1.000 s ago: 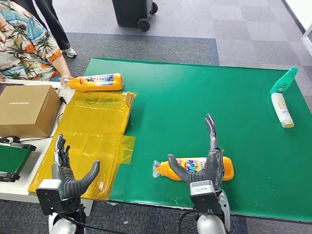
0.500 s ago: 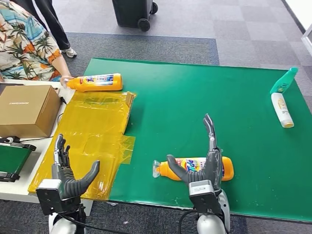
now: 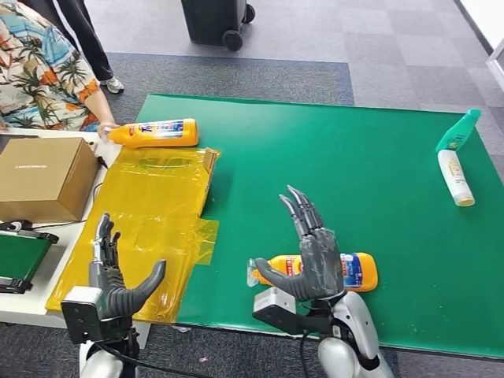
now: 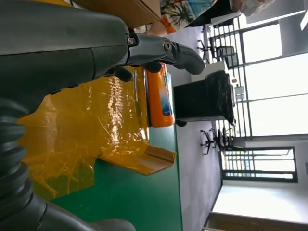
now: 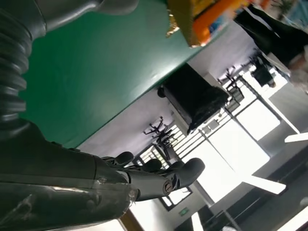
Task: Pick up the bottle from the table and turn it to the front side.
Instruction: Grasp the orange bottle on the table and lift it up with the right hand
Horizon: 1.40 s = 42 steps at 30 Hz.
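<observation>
Reaching over the bottle (image 3: 350,271) at lower centre, my right hand (image 3: 318,256) has fingers (image 3: 300,206) wide, holding nothing; next I must lower and close.

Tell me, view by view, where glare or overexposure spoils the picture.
Head view: even light, only soft sheen on the yellow plastic sheet; the bottle label stays readable beside the right hand. Left wrist view: windows blown out white, streaky glare on the sheet. Right wrist view: bright windows wash out the background.
</observation>
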### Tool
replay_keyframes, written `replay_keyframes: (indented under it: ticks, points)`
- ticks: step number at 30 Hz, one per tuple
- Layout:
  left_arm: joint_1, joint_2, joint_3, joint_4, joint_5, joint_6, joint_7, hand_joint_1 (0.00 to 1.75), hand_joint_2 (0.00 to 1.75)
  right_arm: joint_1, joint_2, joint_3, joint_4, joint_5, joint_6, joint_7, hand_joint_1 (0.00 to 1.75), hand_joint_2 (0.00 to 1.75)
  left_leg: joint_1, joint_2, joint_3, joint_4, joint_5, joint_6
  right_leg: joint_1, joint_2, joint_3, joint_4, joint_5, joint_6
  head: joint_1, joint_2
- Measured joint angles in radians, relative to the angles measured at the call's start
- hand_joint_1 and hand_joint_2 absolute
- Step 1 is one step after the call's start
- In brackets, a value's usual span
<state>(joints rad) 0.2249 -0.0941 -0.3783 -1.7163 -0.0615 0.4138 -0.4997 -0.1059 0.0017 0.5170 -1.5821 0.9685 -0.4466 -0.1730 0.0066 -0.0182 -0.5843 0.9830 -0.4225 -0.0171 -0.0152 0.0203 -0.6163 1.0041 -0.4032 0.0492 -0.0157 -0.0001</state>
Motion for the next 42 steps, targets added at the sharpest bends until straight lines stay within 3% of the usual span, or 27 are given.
replay_keyframes:
  ticks: [5,12,26,31,42]
  points:
    - [-0.002,-0.016,0.033,0.0,-0.028,-0.072,0.016,0.0,1.75,-0.157,-0.103,0.027,0.108,0.115,0.223,0.07,0.0,1.75,0.0,0.0,0.0,0.0,0.002,0.001,-0.001,0.0,0.0,0.0,0.002,0.001,0.0,0.0]
    - [-0.001,-0.036,0.075,0.0,-0.042,-0.106,0.014,0.0,1.75,-0.38,-0.222,0.102,0.295,0.11,0.459,0.097,0.0,1.75,0.0,0.0,0.0,0.0,0.003,0.002,-0.001,0.0,0.0,0.0,0.002,0.002,0.0,0.0]
    - [0.0,-0.056,0.114,0.0,-0.043,-0.105,0.004,0.0,1.75,-0.612,-0.313,0.259,0.555,0.1,0.64,0.238,0.0,1.75,0.0,0.0,-0.001,0.0,0.003,0.002,-0.001,0.0,0.0,0.0,0.002,0.002,0.0,0.0]
    - [0.003,-0.062,0.128,0.0,-0.043,-0.096,0.003,0.0,1.75,-0.646,-0.352,0.295,0.574,0.1,0.695,0.274,0.0,1.75,0.0,0.0,-0.001,0.001,0.003,0.002,-0.001,0.0,0.0,0.0,0.002,0.002,0.0,0.0]
    - [0.017,-0.078,0.156,-0.002,-0.052,-0.091,0.002,0.0,1.75,-0.659,-0.42,0.321,0.547,0.17,0.716,0.37,0.0,1.75,0.0,0.0,-0.001,0.001,0.003,0.002,-0.001,0.0,0.0,0.0,0.002,0.002,0.0,0.0]
